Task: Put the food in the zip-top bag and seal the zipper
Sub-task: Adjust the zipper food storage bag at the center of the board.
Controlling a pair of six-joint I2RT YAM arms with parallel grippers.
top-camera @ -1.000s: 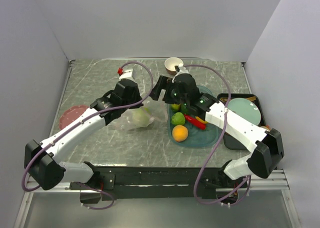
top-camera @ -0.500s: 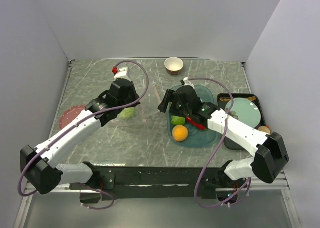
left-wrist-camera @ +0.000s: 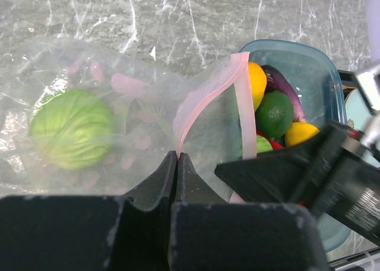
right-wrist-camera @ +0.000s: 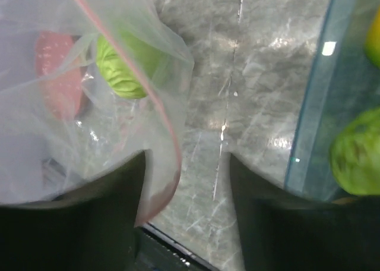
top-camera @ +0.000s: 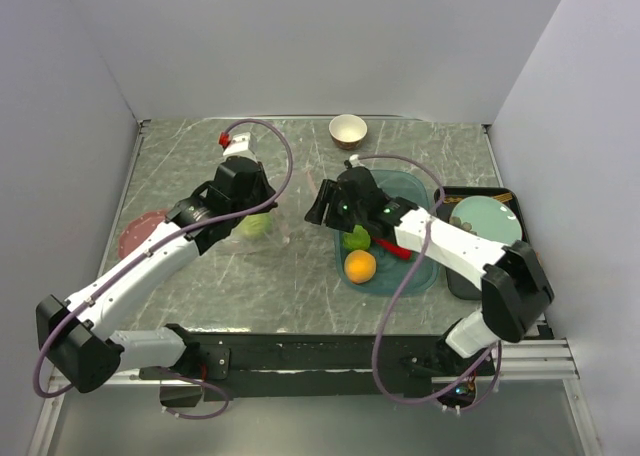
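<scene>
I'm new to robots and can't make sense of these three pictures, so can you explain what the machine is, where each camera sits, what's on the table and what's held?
It is two robot arms with two-finger grippers. One picture looks down from above; the other two come from cameras on the wrists. The left gripper is pinched shut on the pink edge of a clear bag with a cabbage inside. The right gripper is open at the bag's mouth. A teal tray holds a lime, an eggplant and a lemon; a bowl sits farther back.
</scene>
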